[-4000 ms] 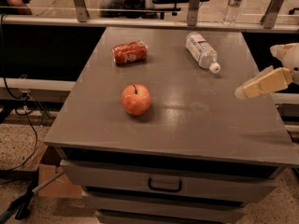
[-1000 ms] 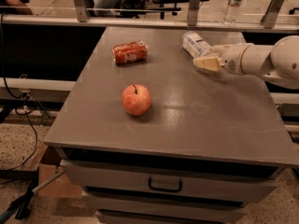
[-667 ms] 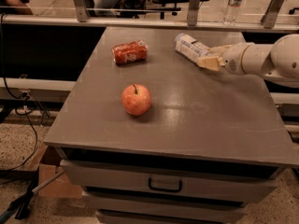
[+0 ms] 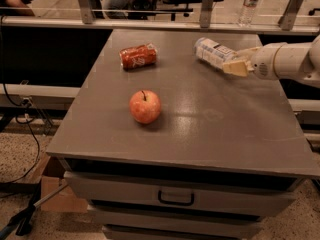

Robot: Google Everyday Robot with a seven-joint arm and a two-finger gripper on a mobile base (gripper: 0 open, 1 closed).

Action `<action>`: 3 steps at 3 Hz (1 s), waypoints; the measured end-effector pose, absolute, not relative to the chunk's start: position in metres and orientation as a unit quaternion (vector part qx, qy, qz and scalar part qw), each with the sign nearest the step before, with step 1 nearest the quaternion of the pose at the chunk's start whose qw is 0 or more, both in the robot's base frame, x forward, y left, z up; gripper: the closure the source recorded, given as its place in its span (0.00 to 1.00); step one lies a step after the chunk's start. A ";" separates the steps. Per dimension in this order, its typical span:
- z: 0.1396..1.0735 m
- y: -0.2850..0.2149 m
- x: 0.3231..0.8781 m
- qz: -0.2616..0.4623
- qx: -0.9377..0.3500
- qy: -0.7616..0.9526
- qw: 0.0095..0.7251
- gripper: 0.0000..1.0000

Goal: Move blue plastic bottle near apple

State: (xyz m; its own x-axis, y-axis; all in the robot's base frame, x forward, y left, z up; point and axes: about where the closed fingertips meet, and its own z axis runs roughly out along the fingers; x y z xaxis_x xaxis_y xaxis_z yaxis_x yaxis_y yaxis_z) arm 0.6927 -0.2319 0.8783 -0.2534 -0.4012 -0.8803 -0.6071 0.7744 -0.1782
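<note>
The blue plastic bottle [image 4: 212,51] is clear with a white-blue label. It lies, with its base toward the left, on the far right part of the grey table [image 4: 210,129]. My gripper [image 4: 235,64] reaches in from the right and is shut on the bottle's cap end, which its cream fingers [image 4: 233,67] hide. The apple [image 4: 145,106] is red-orange with a dark stem. It sits upright near the table's middle left, well to the front left of the bottle.
A crushed red soda can [image 4: 138,56] lies at the far left of the table. A slim clear bottle [image 4: 249,4] stands beyond the back rail. A drawer with a handle [image 4: 175,199] is below the front edge. A cardboard box [image 4: 56,194] sits on the floor at left.
My gripper closed on the bottle's cap end but has not raised it yet. The apple and the can have not moved.
</note>
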 end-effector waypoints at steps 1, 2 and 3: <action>0.882 -0.228 0.659 0.125 -0.354 0.786 0.491 1.00; 0.875 -0.214 0.622 0.165 -0.386 0.786 0.453 1.00; 0.866 -0.203 0.595 0.195 -0.405 0.786 0.425 1.00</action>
State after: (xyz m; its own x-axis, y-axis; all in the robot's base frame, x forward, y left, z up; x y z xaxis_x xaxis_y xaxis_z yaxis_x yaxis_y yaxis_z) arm 0.5949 -0.2026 0.8661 -0.3119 -0.4710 -0.8252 -0.8016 0.5966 -0.0375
